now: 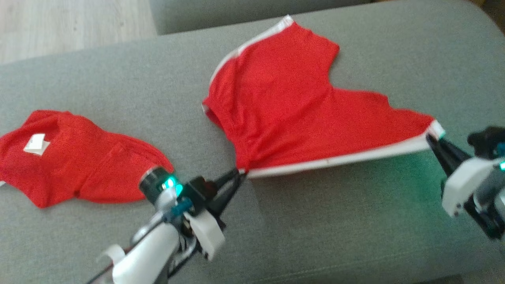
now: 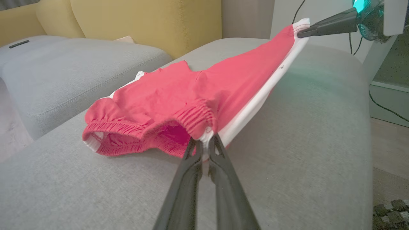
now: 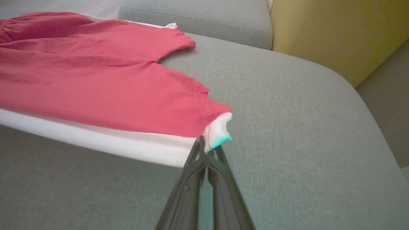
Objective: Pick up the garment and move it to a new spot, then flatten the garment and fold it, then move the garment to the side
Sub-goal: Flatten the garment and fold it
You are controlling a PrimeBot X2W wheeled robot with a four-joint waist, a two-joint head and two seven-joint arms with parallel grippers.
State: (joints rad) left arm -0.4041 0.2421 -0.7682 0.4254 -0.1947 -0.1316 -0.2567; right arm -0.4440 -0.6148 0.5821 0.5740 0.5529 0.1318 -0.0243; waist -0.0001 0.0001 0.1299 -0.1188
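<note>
Head view: red fabric shorts (image 1: 292, 106) lie spread across the middle of a broad grey upholstered seat (image 1: 335, 221). Their far half rests on the cushion and their near edge is drawn taut between two grippers. The left gripper (image 1: 236, 175), jaws all but closed, pinches the gathered elastic waistband (image 2: 195, 116) at its near corner. The right gripper (image 1: 434, 142), jaws clamped tight, nips the white corner of the leg hem at the right. With both ends of one side seam held, the white side stripe (image 1: 335, 159) runs straight, a hold that looks meant for pulling the cloth flat before folding. A second red garment (image 1: 79, 161) lies crumpled at the left, well apart from the shorts. It carries a small white tag (image 1: 36, 144), too blurred to read. No brand or lettering shows on the shorts.
</note>
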